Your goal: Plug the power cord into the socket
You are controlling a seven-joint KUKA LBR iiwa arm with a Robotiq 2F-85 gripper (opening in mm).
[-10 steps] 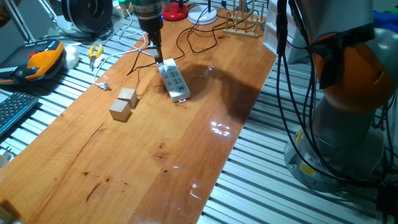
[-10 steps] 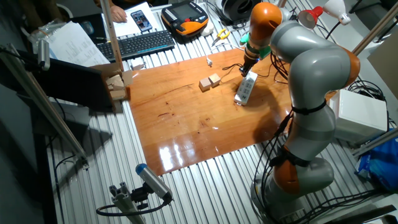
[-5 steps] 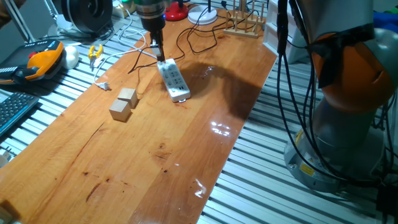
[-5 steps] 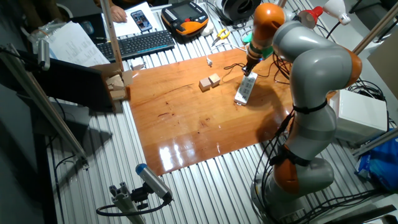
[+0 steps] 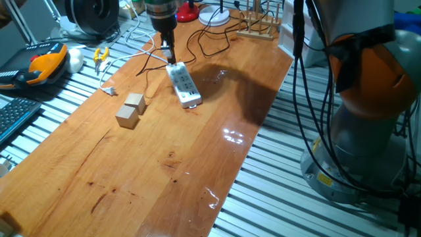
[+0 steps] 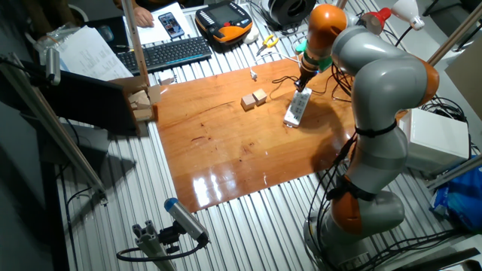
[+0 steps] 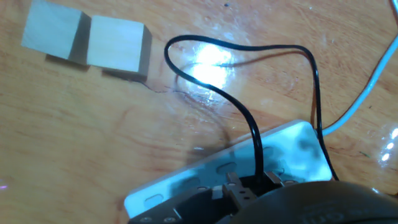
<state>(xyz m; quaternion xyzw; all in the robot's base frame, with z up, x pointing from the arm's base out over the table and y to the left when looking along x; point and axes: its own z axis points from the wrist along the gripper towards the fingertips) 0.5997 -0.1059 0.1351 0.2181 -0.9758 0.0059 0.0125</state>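
Note:
The white power strip [image 5: 185, 85] lies on the wooden table, its far end under my gripper [image 5: 169, 56]. It also shows in the other fixed view [image 6: 297, 108], below the gripper [image 6: 303, 80]. In the hand view the thin black power cord [image 7: 245, 112] loops over the table and runs down to its small black plug [image 7: 266, 179]. The plug sits between my fingers, against the top face of the strip [image 7: 205, 174]. My gripper [image 7: 252, 186] is shut on the plug. I cannot tell whether the pins are in an outlet.
Two tan wooden cubes [image 5: 131, 109] stand left of the strip, also in the hand view [image 7: 87, 42]. A white cable [image 7: 364, 93] runs along the right. Its white connector [image 5: 112, 91] lies near the table's left edge. Tools, a pendant and a wooden rack surround the far end.
My gripper has shifted slightly towards the strip's far end and a little downward. The strip and cubes have not moved.

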